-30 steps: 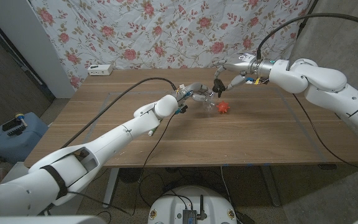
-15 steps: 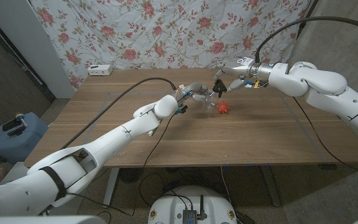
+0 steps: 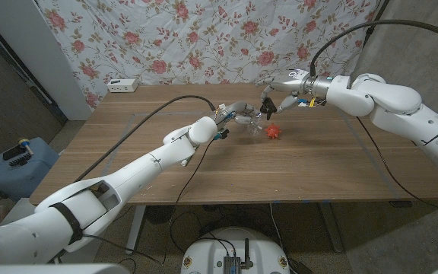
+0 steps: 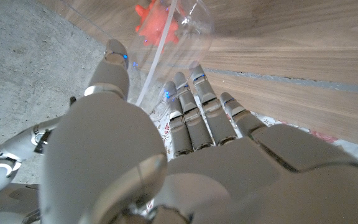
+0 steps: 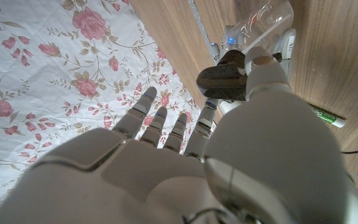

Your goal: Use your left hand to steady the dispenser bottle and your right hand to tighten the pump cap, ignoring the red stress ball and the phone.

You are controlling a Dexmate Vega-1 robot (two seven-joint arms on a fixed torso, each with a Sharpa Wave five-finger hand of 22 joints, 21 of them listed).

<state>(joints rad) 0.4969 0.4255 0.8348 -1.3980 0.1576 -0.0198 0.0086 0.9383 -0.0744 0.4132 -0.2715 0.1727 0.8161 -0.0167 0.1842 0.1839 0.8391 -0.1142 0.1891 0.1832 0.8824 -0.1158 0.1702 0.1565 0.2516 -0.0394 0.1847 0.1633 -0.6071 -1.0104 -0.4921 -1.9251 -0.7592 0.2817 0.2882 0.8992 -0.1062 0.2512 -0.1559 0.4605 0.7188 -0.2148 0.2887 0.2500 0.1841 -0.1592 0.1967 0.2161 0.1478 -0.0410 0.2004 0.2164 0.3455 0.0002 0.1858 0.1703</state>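
Left hand (image 3: pixel 238 116) still grips the dispenser bottle (image 3: pixel 254 122); right hand (image 3: pixel 280 93) stays pinching the pump cap (image 3: pixel 266 105).

We see the table (image 3: pixel 226 160) evenly and fairly brightly lit from overhead, its wood carrying a soft sheen and only faint shadows beneath the arms. The left of the head view falls dim toward the floor, and the upper right corner is darker. Small things at the table's middle resolve poorly; the bottle (image 3: pixel 252 122) is little more than a pale glint. In the left wrist view the left hand (image 4: pixel 166 155) looms large, soft in focus, while glare streaks the clear bottle. In the right wrist view the right hand (image 5: pixel 185 155) is blurred close up; the floral cloth (image 5: pixel 55 68) stays bright.
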